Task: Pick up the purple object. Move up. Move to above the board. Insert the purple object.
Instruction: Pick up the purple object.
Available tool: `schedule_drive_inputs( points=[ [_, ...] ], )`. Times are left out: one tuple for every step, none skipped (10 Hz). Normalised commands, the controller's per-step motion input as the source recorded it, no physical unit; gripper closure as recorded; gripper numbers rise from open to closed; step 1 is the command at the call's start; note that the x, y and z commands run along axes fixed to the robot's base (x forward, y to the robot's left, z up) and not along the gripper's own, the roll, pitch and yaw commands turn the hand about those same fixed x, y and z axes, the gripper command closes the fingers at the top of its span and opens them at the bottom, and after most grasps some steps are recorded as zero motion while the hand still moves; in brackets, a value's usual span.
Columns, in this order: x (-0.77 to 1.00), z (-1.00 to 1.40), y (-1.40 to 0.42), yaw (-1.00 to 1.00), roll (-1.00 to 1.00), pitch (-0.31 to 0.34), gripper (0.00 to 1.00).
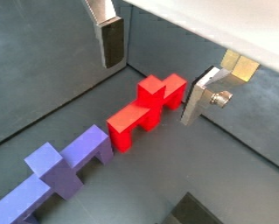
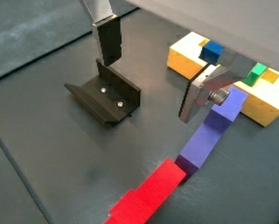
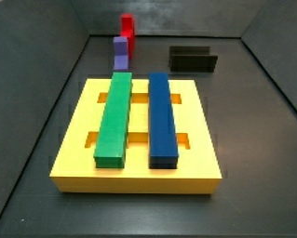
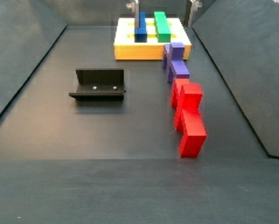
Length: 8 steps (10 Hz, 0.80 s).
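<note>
In a wrist view, the parallel-jaw gripper (image 1: pixel 153 68) is hanging above the dark grey floor with its flat silver fingers (image 1: pixel 110 42) spread wide and nothing between them. Below, the matte violet-purple notched block, the purple object (image 1: pixel 62 168), is lying on the floor end to end with a glossy red block (image 1: pixel 145 107) of similar shape; the gripper is sitting nearer the red one than the purple.

In a wrist view from the opposite side, the gripper (image 2: pixel 156 68) is showing the same wide gap, one finger plate (image 2: pixel 204 94) overlapping the purple object (image 2: pixel 212 133) in the picture without closing on it. The dark L-shaped fixture (image 2: pixel 107 95) is standing on the floor beside it, and the large yellow slotted slab, the board (image 2: pixel 186 56), is lying beyond the purple piece.

In a side view, the board (image 3: pixel 138 172) is filling the foreground, carrying one long green bar (image 3: pixel 114 119) and one long dark-blue bar (image 3: pixel 162 116). The purple object (image 3: pixel 119 50) is standing just behind it, the red block (image 3: pixel 126 25) farther back, the fixture (image 3: pixel 195 59) off to one side. The gripper is not appearing here.

In a side view from the far end, the purple object (image 4: pixel 177 66) is lying between the board (image 4: pixel 149 52) and the red block (image 4: pixel 188 111).

The pick-up seems to be the step in hand, not yet made. The next move likely calls for centring the open fingers over the purple object, descending and closing. No brand, label or writing is readable anywhere.
</note>
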Motion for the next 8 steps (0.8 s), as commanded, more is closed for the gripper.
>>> schedule_drive_inputs(
  points=[
    [0.04,0.00,0.00,0.00,-0.01,0.000,0.00],
    [0.00,-0.07,0.00,-0.15,-0.03,-0.036,0.00],
    [-0.02,0.00,-0.17,-0.15,-0.08,-0.137,0.00],
    [-0.03,0.00,-0.35,-0.37,-0.07,-0.101,0.00],
    [0.00,0.00,-0.33,-0.53,-0.14,-0.121,0.00],
    [0.08,0.00,-0.20,-0.69,-0.24,-0.131,0.00],
    [0.06,0.00,-0.13,-0.76,-0.25,-0.140,0.00],
    [0.04,0.00,-0.08,-0.82,-0.25,-0.136,0.00]
  ],
)
